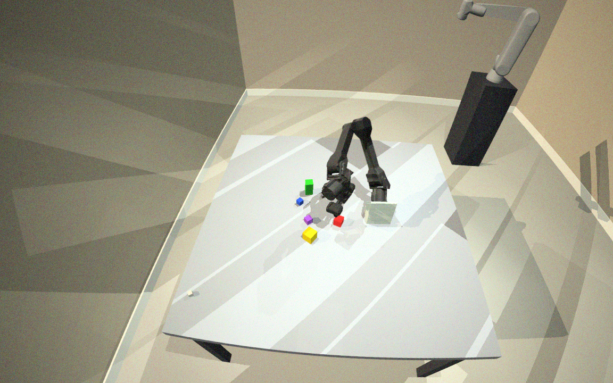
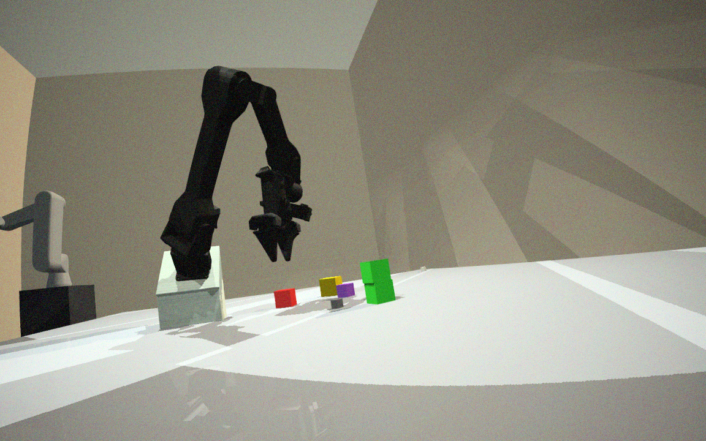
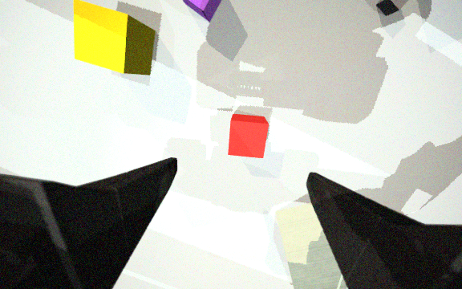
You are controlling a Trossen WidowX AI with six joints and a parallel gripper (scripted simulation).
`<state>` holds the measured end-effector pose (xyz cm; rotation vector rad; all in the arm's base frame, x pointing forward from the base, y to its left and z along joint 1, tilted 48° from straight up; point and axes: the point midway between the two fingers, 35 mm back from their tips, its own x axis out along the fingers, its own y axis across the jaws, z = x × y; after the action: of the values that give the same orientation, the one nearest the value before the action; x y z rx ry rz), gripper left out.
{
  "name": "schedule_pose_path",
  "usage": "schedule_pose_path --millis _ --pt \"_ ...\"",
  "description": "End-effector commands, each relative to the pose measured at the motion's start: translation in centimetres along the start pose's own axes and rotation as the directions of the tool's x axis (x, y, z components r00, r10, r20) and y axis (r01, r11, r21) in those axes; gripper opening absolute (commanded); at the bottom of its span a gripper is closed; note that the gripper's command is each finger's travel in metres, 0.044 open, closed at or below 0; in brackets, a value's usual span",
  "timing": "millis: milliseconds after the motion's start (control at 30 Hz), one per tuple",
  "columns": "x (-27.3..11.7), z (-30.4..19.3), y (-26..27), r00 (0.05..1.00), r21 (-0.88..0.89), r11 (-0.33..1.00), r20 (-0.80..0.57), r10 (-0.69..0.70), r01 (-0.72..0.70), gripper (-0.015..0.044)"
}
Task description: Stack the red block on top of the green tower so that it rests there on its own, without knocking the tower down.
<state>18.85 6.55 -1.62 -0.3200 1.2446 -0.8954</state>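
The claw (image 2: 277,253) hangs above the table (image 2: 509,329) with its fingers wide apart, gripping nothing. The red block (image 2: 285,297) sits on the table below it, left of the green tower (image 2: 377,281).

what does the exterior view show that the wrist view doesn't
Only the exterior view shows the green tower, two blocks high and standing, and the gripper hanging well above the table. Only the wrist view shows the open fingers framing the red block from above. Both show the red block, the yellow block and the purple block.
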Motion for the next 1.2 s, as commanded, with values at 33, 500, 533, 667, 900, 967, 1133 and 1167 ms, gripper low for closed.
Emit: schedule_pose_path --millis 33,500,533,667,900,967,1133,1167 --pt "2.3 0.0 -0.1 1.0 -0.009 1.0 0.0 -0.008 0.008 0.044" --pt "5.6 0.0 -0.6 1.0 -0.009 1.0 0.001 -0.011 0.011 0.044" --pt "5.8 0.1 -0.5 1.0 -0.009 1.0 0.001 -0.01 0.01 0.044" --pt "6.5 0.1 -0.5 1.0 -0.009 1.0 0.001 -0.01 0.01 0.044" --pt "7.6 0.1 -0.5 1.0 -0.009 1.0 0.001 -0.01 0.01 0.044" --pt "7.9 0.1 -0.5 1.0 -0.009 1.0 0.002 -0.01 0.01 0.044" --pt "8.7 0.1 -0.6 1.0 -0.009 1.0 0.002 -0.011 0.011 0.044" --pt "8.9 0.1 -0.6 1.0 -0.009 1.0 0.002 -0.011 0.011 0.044"
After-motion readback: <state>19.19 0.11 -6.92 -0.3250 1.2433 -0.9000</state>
